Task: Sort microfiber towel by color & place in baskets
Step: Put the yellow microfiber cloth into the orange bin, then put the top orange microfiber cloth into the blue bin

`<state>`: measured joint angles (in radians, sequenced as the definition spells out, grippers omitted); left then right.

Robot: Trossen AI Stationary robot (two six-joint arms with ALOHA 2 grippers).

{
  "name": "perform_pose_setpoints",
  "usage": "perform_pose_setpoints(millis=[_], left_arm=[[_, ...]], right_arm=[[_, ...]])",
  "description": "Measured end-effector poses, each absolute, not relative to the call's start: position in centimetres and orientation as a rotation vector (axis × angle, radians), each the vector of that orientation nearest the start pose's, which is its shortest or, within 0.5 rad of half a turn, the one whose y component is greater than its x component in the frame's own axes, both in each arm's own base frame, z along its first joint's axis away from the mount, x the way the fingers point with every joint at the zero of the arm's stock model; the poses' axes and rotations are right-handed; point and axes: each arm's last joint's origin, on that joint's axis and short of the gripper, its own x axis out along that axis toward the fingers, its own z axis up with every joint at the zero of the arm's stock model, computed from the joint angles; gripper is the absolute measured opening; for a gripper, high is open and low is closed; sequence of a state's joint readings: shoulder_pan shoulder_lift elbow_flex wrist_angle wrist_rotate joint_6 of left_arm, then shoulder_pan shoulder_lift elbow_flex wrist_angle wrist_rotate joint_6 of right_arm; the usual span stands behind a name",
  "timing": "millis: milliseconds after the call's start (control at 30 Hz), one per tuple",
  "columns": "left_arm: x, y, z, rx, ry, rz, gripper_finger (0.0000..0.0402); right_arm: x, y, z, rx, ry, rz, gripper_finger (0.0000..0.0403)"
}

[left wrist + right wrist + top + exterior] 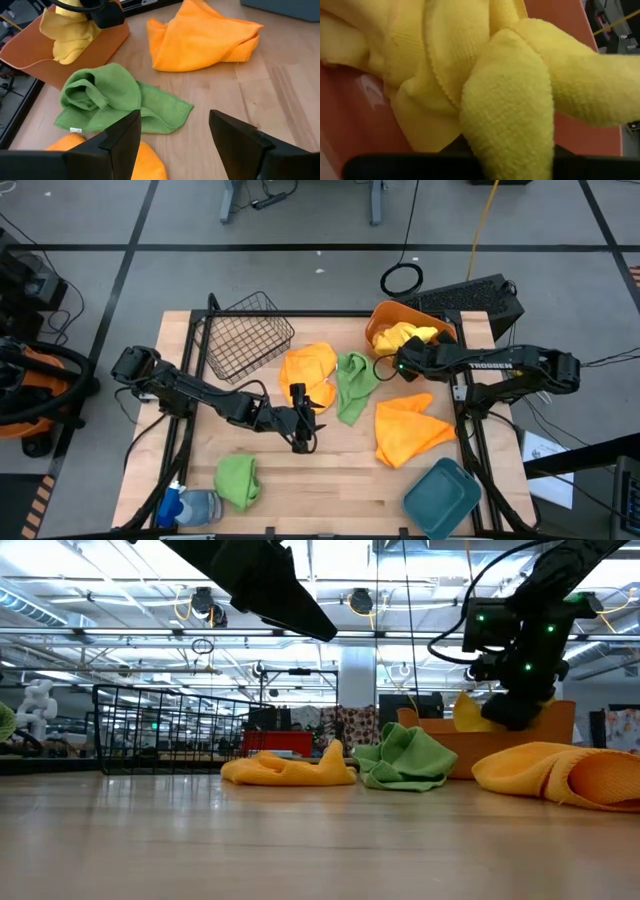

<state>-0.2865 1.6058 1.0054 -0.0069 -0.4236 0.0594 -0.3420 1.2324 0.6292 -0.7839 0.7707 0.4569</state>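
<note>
Here the right gripper (385,367) dips into the orange basket (384,316) among yellow towels (408,336).

An industrial lab hall was indicated: exposed ceiling trusses (120,635), taped concrete floor (330,248), cabling (402,278) were observed.

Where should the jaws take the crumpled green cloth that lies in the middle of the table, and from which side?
Grip the raised, bunched fold of the crumpled green microfiber cloth, coming from straight above. That end stands up in ridges that the jaws can pinch, while the other end lies flat on the wooden table.
</note>
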Motion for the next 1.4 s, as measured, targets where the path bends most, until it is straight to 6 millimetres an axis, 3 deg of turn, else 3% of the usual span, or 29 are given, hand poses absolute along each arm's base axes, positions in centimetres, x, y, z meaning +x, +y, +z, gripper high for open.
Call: perform_pose_setpoints(millis=[200,400,700,900,1067,1267,1400], left_arm=[[33.2,-8.6,22.5,0.265,0.567,0.117,0.0240],[33.3,-8.6,22.7,0.258,0.548,0.117,0.0240],[33.3,-8.7,22.7,0.259,0.551,0.114,0.0240],[33.2,-8.9,22.6,0.261,0.554,0.107,0.0240],[33.2,-8.9,22.6,0.265,0.557,0.108,0.0240],[33.2,-8.9,22.6,0.265,0.559,0.107,0.0240],[33.2,-8.9,22.6,0.264,0.559,0.103,0.0240]], right_arm=[[16.8,-8.1,17.9,0.039,1.174,-1.198,0.0120],[17.1,-8.0,19.9,0.054,1.164,-1.197,0.0172],[16.8,-7.5,23.0,0.111,1.120,-1.190,0.0207],[16.6,-6.5,24.8,0.149,1.086,-1.147,0.0180],[17.0,-5.8,25.1,0.149,1.044,-1.094,0.0118],[17.3,-6.9,23.2,0.113,1.080,-1.158,0.0013],[17.4,-8.4,21.3,0.111,1.127,-1.176,0.0015]])
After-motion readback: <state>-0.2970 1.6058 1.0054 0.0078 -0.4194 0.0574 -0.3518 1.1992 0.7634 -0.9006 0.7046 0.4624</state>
